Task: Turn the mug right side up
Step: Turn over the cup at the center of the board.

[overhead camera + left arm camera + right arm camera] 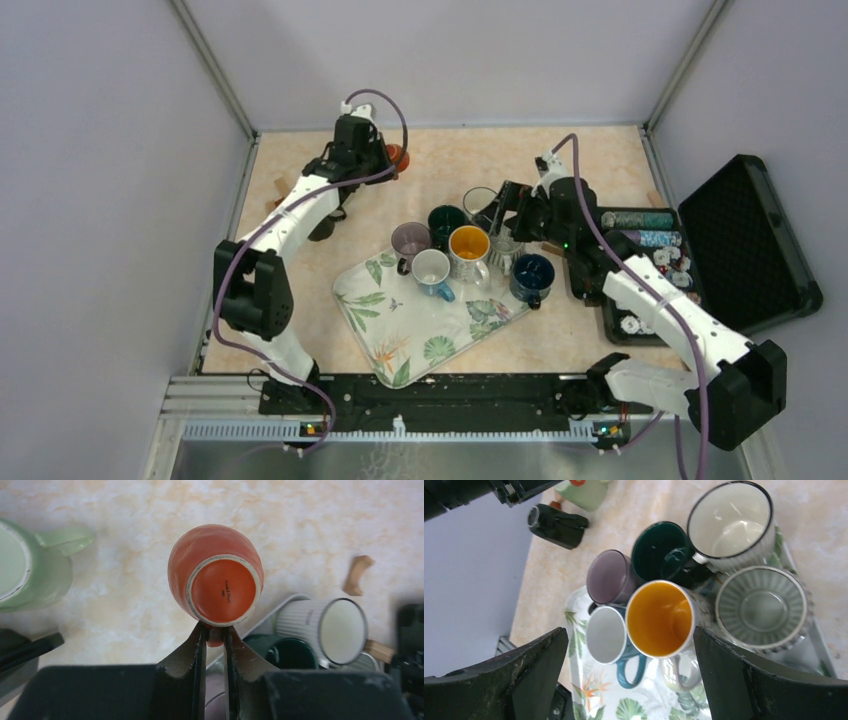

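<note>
Mugs (431,268) on tray (400,345) at centre, inverted mug (398,157) behind-left, case (745,240) right

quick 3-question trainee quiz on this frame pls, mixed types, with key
1. True or false: the left claw is shut on the orange mug.
2. Which part of the orange mug faces the left wrist camera? A) mouth B) base C) inside wall
3. Fill in: the right claw hangs ____ over the yellow-lined mug.
Key: 1 true; 2 B; 3 open.
</note>
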`<state>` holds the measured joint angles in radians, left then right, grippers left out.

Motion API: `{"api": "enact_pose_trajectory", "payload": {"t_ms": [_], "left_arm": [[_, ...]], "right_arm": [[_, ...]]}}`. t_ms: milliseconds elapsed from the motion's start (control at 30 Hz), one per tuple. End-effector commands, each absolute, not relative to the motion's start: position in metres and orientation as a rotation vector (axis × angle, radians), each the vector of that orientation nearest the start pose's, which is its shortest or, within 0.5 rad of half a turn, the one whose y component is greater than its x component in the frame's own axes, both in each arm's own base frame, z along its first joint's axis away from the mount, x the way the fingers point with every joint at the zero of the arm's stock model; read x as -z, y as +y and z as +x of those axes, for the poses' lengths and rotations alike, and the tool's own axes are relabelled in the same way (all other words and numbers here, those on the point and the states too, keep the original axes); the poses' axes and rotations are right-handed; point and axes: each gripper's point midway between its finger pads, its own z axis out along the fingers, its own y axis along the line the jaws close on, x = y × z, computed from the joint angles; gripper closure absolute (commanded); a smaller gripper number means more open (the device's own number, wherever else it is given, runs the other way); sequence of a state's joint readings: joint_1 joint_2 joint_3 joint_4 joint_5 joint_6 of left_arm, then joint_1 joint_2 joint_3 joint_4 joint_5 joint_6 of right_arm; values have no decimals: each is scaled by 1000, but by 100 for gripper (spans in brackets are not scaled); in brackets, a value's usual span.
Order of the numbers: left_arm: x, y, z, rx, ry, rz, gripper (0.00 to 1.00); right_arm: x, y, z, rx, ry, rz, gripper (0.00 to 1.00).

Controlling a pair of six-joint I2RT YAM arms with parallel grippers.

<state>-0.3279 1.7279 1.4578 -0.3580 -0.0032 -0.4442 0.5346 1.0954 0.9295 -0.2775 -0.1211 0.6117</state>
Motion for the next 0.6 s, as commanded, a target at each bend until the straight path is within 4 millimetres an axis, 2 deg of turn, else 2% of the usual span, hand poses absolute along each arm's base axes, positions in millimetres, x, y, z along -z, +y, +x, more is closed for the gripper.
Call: {"api": "enact_pose_trajectory", "payload": {"t_ms": [0,133,333,567], "left_arm": [[-286,-206,459,691,1988,-38,100],[-322,-225,442,873,1890,15,100],[-365,-253,406,1194,1730,103,100],[-382,-273,369,1531,1613,159,100]], "right_arm": [[-285,251,298,-1034,1926,-25,4],[-300,262,303,-1143,1848,-31,7],[-322,267,308,-1272,1734,-32,12],[-351,271,310,-1398,1605,-43,29]]}}
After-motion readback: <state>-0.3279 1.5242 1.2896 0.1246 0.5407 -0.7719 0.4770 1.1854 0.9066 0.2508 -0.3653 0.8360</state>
